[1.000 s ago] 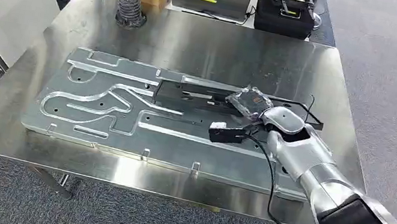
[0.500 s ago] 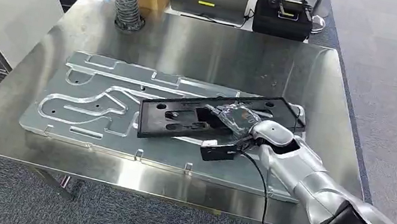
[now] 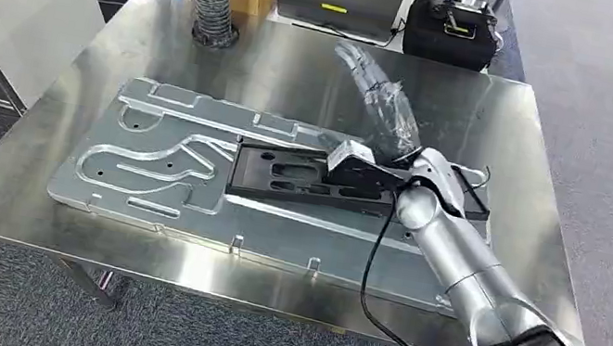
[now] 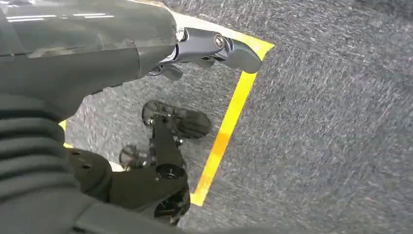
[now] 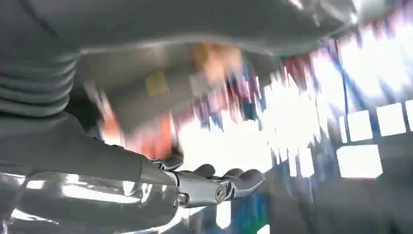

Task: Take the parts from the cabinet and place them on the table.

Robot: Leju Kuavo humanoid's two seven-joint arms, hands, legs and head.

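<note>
The steel counter [image 3: 301, 69] is carrying everything that matters here, and it is serving as the drop-off surface the task names, standing well within the right arm's reach. Lying flat across most of it is the large aluminium plate [image 3: 152, 175], its machined channels facing up; it is sitting square to the counter's near edge, which looks like a deliberate, stable resting position. On top of that plate, toward its right half, the black part [image 3: 284, 174] is lying flat with its cut-outs showing, one long edge running roughly along the plate's length, so it is resting fully supported and not overhanging the counter. That placement suggests the part is already delivered and the hand is letting it go. The right hand [image 3: 382, 92] is reaching up and away over the bare counter beyond the part, its fingers [image 3: 360, 58] spreading wide and stretched out with nothing between them; the head view is blurring them somewhat, but no part is showing in the grip, and the right wrist view is showing the fingertips extended too. The left hand [image 4: 146, 185] is hanging low beside the body over the grey carpet and a yellow floor line [image 4: 224, 131], its dark fingers apart and holding nothing, presumably because this placement is needing one arm alone.
</note>
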